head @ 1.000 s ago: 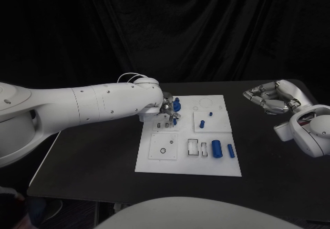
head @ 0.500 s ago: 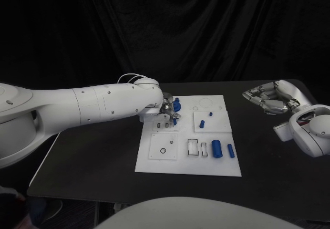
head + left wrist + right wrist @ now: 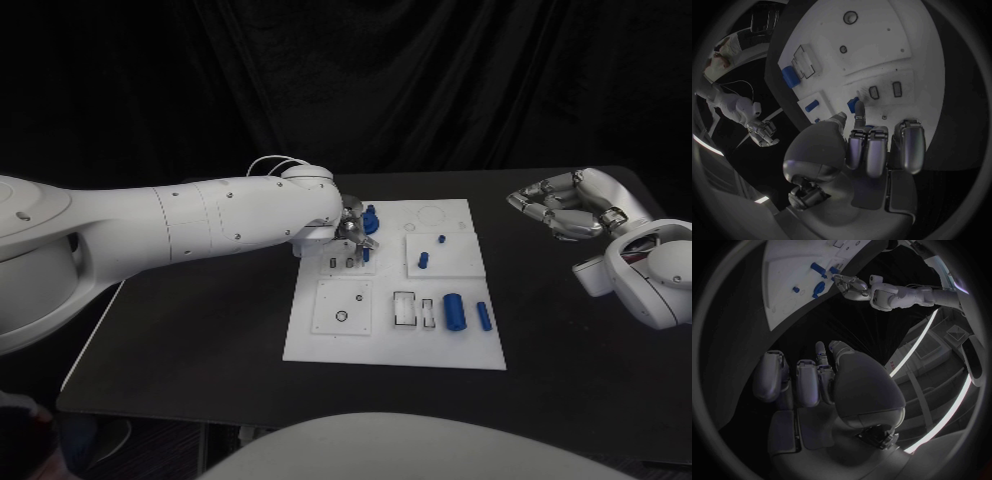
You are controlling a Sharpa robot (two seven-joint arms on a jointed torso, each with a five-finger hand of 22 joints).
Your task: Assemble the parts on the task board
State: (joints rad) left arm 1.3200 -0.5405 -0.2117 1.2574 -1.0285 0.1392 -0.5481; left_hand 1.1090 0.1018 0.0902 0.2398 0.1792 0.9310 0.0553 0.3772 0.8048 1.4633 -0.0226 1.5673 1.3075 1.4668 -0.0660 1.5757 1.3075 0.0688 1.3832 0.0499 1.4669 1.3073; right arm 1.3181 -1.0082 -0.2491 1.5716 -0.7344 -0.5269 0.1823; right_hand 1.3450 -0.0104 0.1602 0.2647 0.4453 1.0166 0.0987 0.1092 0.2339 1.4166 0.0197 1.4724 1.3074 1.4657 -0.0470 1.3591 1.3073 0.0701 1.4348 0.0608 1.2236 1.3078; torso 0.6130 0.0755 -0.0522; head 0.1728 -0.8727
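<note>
— While the left hand (image 3: 352, 233) hovers over the task board's (image 3: 397, 340) far left corner, what does it hold?

— A small blue part (image 3: 852, 105) pinched at its fingertips, long axis roughly upright, beside the twin slots.

— And the right hand (image 3: 565, 208)?

— Fingers curled in on nothing, above the table (image 3: 202, 330), well apart from the board.

— Any difference from a second ago?

— Nothing visible; both hands stay put.

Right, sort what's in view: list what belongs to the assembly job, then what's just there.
Job:
task board
large blue cylinder
slim blue part
small blue part
blue part at the left hand

Just there:
black table
right hand, off the board
</note>
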